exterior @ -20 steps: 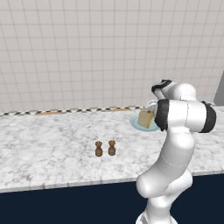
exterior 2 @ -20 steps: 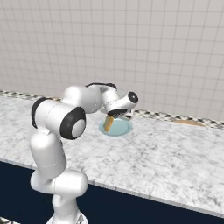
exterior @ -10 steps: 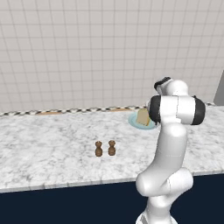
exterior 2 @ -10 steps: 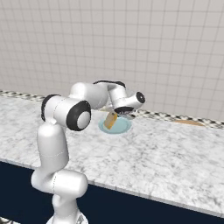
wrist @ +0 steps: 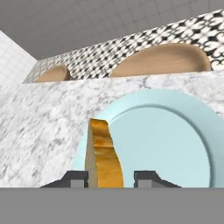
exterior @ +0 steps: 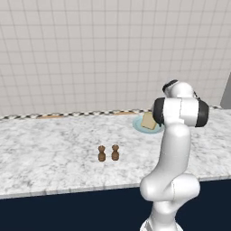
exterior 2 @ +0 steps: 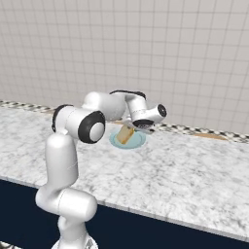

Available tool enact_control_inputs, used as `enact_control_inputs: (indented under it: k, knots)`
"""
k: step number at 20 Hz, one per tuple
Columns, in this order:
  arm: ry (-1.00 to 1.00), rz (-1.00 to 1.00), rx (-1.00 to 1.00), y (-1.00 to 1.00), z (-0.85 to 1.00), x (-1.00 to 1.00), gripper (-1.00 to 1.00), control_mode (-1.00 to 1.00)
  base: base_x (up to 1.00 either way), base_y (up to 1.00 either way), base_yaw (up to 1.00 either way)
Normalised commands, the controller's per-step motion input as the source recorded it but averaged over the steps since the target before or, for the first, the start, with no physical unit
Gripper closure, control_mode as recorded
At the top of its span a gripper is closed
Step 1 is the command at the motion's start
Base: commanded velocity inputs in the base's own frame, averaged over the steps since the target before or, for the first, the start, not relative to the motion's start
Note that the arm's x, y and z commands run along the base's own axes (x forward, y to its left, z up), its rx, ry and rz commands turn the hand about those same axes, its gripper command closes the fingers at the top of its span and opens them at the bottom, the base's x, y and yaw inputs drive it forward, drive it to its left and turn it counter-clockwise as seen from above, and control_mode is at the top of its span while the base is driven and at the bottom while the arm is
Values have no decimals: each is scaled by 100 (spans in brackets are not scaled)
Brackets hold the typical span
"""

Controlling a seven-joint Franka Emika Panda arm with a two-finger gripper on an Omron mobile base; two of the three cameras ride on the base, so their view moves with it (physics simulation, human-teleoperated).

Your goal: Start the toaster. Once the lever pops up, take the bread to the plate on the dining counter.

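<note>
- Left base view: the dining worktop runs across the frame, speckled white-and-grey on top with a dark navy front along the bottom edge.
- The pale blue plate lies near the worktop's rear edge, at about 3 o'clock from frame centre, partly hidden behind the arm's dark elbow joint.
- The bread is over the plate, its right part covered by the arm.
- Two small brown shakers stand side by side on the worktop, at about 8 o'clock from the plate and well apart from it.
- Right base view: the arm reaches from the lower left to the plate, which sits just below frame centre.
- The pincer hangs directly above the plate. The bread stands tilted on edge beneath it, lower end on the plate.
- Hand view: the pincer has its two dark fingertips at 6 o'clock, one on each side of the bread.
- A small gap shows between the right tip and the slice. Whether the pincer is grasping the bread or released cannot be told.
- The bread stands edge-on over the left part of the plate.
- Two wooden boards lean against the patterned backsplash at 12 o'clock.
</note>
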Motion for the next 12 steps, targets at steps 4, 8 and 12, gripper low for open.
enact_control_inputs:
  k: [4, 8, 12]
  knots:
    - [-4, 0, 0, -2, 0, 0, -100, -100, 0, 0, 0]
    - [-7, 0, -2, -24, -1, 0, -100, -100, 0, 0, 0]
    - [-12, 0, -5, -29, 0, 0, -100, -100, 0, 0, 0]
